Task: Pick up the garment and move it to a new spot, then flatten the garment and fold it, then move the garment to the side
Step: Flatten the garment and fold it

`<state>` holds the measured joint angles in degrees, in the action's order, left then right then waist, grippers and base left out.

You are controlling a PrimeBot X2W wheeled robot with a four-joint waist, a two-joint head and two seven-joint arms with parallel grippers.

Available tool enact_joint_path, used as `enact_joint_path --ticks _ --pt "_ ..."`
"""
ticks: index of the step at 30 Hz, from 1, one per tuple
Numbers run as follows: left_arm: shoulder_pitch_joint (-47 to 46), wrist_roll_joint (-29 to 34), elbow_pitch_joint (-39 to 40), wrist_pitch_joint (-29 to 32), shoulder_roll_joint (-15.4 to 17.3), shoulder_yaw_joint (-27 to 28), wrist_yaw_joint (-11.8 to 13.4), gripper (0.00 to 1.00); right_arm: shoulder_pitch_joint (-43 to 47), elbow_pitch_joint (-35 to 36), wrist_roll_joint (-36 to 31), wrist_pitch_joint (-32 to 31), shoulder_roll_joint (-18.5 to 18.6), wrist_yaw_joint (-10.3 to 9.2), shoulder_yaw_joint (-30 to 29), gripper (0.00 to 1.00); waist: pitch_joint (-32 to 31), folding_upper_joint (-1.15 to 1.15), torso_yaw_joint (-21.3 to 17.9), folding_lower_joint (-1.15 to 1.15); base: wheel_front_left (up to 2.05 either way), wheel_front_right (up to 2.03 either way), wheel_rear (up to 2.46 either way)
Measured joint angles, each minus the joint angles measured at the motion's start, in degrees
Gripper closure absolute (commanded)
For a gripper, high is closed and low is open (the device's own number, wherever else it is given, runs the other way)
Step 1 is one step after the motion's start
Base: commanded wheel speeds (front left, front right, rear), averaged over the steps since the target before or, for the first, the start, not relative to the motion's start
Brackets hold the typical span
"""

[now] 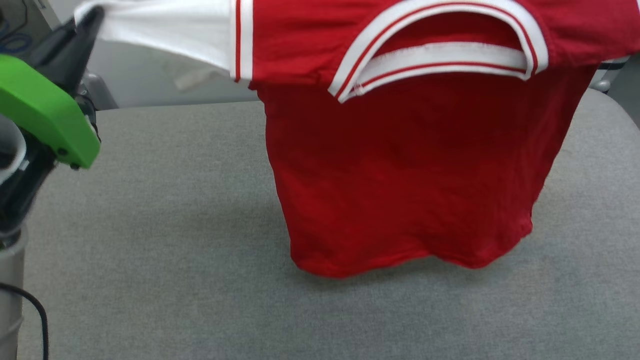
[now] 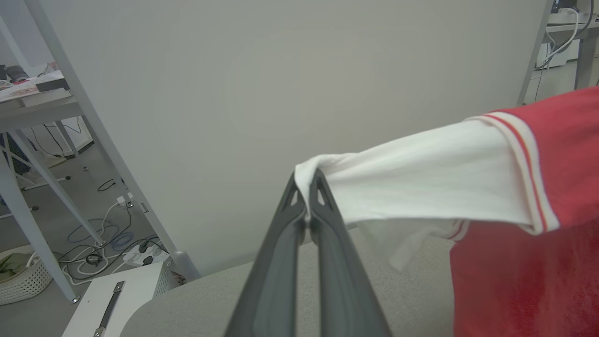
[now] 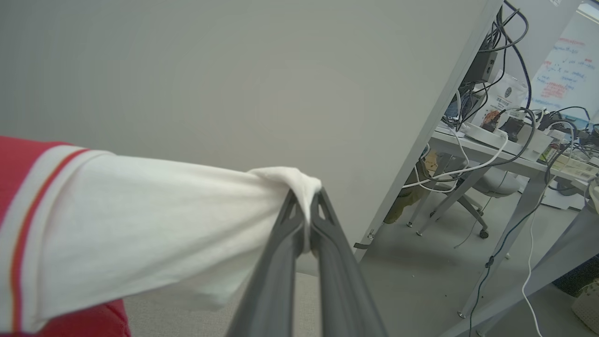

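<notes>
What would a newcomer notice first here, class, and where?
A red jersey T-shirt with white short sleeves and striped collar trim hangs spread across the head view, its hem low over the grey cloth-covered table. The left gripper and right gripper, each shut, pinch the tips of the two sleeves, stretching it between them.

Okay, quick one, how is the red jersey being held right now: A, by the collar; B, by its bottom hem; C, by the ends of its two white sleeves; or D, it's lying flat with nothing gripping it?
C: the left hand is shut on one white sleeve and the right hand on the other, with the jersey hanging between them.
</notes>
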<state>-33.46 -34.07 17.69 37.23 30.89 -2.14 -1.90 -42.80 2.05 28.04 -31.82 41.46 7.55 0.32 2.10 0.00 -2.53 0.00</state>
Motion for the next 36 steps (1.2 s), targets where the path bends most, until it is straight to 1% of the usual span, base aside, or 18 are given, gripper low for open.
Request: enact_joint_path --ticks 3,7,15,21,24,27,29,31,36 --pt "-5.90 0.44 -2.63 -1.12 0.21 -0.53 -1.07 1.00 -5.72 -3.27 -1.55 2.49 0.59 0.00 2.80 1.00 2.55 0.00 -0.02 0.00 0.00 0.00 0.00" --pt "-14.80 1.03 -7.38 -3.02 0.34 -1.65 -2.50 1.00 -12.95 -8.23 -1.86 5.05 0.24 0.00 5.69 1.00 6.45 0.00 -0.01 0.00 0.00 0.00 0.00" --pt "-34.65 4.68 -19.47 -9.20 1.66 -3.78 -4.45 1.00 -30.43 -18.37 -4.55 11.00 -2.31 0.01 10.92 1.00 16.46 0.00 -0.02 0.02 0.00 0.00 0.00" --pt "-49.88 8.60 -29.45 -18.29 2.10 -6.26 -5.02 1.00 -43.68 -26.27 -7.77 19.18 -6.06 0.04 11.62 1.00 24.63 0.00 -0.03 0.02 0.00 0.00 0.00" --pt "-56.42 10.46 -34.95 -23.39 1.63 -7.66 -5.20 1.00 -49.17 -31.74 -9.85 23.51 -8.56 0.04 11.44 1.00 28.85 0.00 -0.09 0.02 0.00 0.00 0.00" --pt "-60.45 11.48 -40.25 -27.93 0.81 -9.07 -5.27 1.00 -52.30 -36.52 -11.50 26.80 -10.56 0.04 11.39 1.00 32.40 0.00 -0.15 0.02 0.00 0.00 0.00" --pt "-61.57 11.67 -43.50 -30.60 0.16 -9.84 -5.42 1.00 -53.25 -39.45 -11.83 28.86 -11.71 0.03 11.06 1.00 34.38 0.00 -0.17 0.02 0.00 0.00 0.00" --pt "-61.74 11.74 -46.52 -33.32 -0.59 -10.58 -5.43 1.00 -53.60 -42.19 -11.95 30.52 -12.69 0.03 11.29 1.00 36.21 0.00 -0.15 0.02 0.00 0.00 0.00" --pt "-60.05 10.04 -51.33 -37.35 -1.74 -11.96 -5.45 1.00 -52.61 -47.08 -11.63 33.29 -14.07 0.03 12.76 1.00 38.47 0.00 0.32 0.02 0.00 0.00 0.00"
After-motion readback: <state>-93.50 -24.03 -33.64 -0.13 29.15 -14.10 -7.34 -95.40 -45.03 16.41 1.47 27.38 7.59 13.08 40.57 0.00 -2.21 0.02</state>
